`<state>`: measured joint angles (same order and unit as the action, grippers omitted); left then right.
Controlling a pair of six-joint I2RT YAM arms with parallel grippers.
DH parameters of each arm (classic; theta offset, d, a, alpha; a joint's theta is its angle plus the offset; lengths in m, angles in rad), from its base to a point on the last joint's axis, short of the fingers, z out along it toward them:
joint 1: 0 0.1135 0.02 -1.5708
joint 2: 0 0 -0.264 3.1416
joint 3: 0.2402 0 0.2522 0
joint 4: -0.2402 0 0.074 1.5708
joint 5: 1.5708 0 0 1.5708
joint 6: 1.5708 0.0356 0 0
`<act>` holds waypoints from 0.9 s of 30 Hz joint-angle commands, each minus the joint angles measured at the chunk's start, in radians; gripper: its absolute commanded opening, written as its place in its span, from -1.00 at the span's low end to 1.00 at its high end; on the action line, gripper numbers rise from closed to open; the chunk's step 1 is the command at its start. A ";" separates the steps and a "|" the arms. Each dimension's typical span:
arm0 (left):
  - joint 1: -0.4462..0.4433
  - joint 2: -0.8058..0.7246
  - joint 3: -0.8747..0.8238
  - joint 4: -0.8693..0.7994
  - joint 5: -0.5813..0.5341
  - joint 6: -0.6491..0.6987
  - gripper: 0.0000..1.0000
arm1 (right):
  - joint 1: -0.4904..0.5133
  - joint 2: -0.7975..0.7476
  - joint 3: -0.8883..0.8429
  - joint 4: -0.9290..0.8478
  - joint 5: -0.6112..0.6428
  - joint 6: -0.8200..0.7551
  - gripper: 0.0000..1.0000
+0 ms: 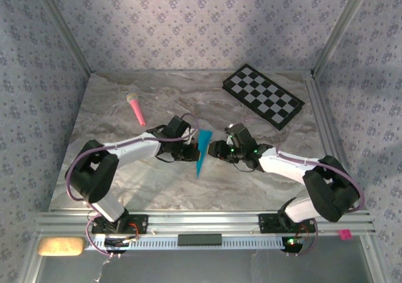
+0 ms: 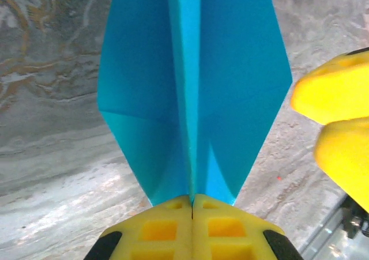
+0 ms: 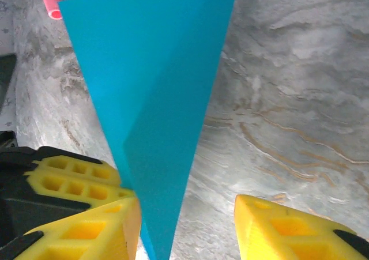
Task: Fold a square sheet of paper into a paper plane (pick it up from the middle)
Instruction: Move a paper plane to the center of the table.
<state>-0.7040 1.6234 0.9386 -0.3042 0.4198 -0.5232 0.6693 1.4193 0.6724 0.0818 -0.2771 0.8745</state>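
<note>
Plane [image 1: 202, 150]: we log one slim cyan dart at mid-frame in the top view, broad end up and tip down, between the two grippers.
Left gripper [image 1: 190, 151]: closed on the plane. In the left wrist view its yellow fingers [image 2: 155, 231] meet at the bottom edge, pinching the centre fold, with a wing rising on either side.
Right gripper [image 1: 215, 150]: open. In the right wrist view we find its fingers [image 3: 288, 231] apart at the two lower corners; the plane's narrow end drops between them, against the left-hand one and clear of the right-hand one.
Stick [image 1: 136, 108]: pink, upper left of the top view, well apart from the plane.
Board [image 1: 263, 96]: checkered, lying flat at upper right.
Table [image 1: 125, 182]: grey marbled top; we count nothing else on it.
</note>
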 commanded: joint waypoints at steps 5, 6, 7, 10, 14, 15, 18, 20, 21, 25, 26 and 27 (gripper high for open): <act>-0.033 0.001 0.025 -0.095 -0.091 0.020 -0.98 | 0.027 0.092 0.097 -0.038 -0.013 0.018 -0.05; -0.038 0.001 0.026 -0.099 -0.097 0.020 -0.99 | 0.027 0.105 0.106 -0.041 -0.012 0.023 -0.05; -0.040 0.001 0.026 -0.099 -0.100 0.019 -0.99 | 0.027 0.119 0.115 -0.043 -0.014 0.025 -0.06; -0.043 0.003 0.027 -0.100 -0.102 0.020 -0.98 | 0.028 0.159 0.134 -0.040 -0.034 0.026 -0.11; -0.047 0.010 0.031 -0.107 -0.103 0.025 -0.98 | 0.028 0.193 0.132 0.025 -0.071 0.034 -0.11; -0.046 0.010 0.032 -0.110 -0.105 0.027 -0.98 | 0.027 0.201 0.129 0.041 -0.078 0.036 -0.11; -0.048 0.009 0.032 -0.113 -0.117 0.029 -0.98 | 0.024 0.222 0.142 -0.009 -0.065 0.028 -0.20; -0.048 0.013 0.034 -0.120 -0.122 0.030 -0.98 | 0.020 0.229 0.139 -0.034 -0.053 0.021 -0.25; -0.048 0.015 0.034 -0.122 -0.124 0.031 -0.97 | 0.016 0.233 0.130 -0.034 -0.057 0.021 -0.27; -0.048 0.024 0.035 -0.121 -0.127 0.031 -0.96 | 0.007 0.238 0.103 -0.013 -0.070 0.023 -0.38; -0.048 0.026 0.035 -0.122 -0.128 0.031 -0.95 | 0.005 0.239 0.100 -0.013 -0.070 0.021 -0.40; -0.048 0.029 0.036 -0.122 -0.128 0.031 -0.95 | 0.003 0.239 0.097 -0.010 -0.071 0.020 -0.41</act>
<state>-0.7429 1.6375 0.9501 -0.3977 0.3027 -0.5117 0.6792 1.6497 0.7856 0.0818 -0.3336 0.8982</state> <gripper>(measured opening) 0.061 0.297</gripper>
